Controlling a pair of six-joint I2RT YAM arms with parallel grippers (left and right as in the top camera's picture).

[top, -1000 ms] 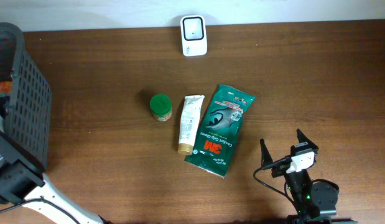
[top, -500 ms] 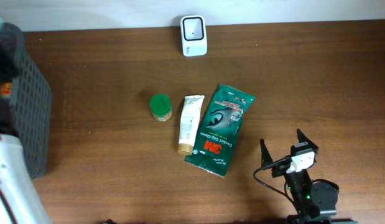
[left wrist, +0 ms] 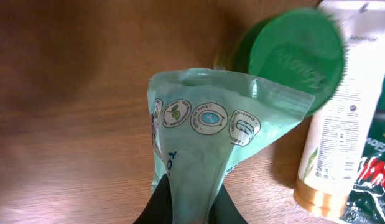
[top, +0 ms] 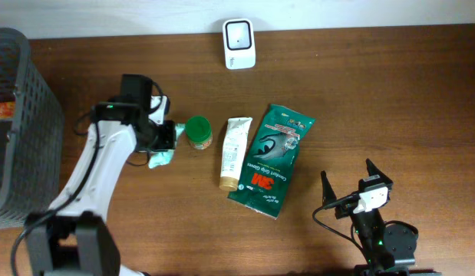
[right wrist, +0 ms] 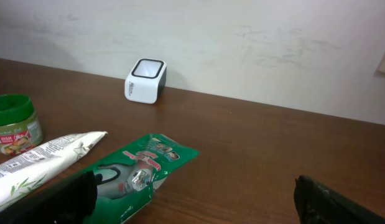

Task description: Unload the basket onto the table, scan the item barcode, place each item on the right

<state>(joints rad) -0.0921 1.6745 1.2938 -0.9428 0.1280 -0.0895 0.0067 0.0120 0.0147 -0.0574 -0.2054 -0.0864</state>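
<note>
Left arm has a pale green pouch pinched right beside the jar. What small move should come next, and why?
Probably let go of the pouch and leave it on the table just left of the jar. The left gripper is shut on the pouch's end, the pouch is close to the green-lidded jar, and the scanner's window faces up with nothing over it.

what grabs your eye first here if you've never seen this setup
The left gripper holds a pale green pouch pinched in shut jaws, just left of the green-lidded jar at mid-table. Beside the jar lie a white tube and a dark green glove pack, with the white scanner at the far edge.
</note>
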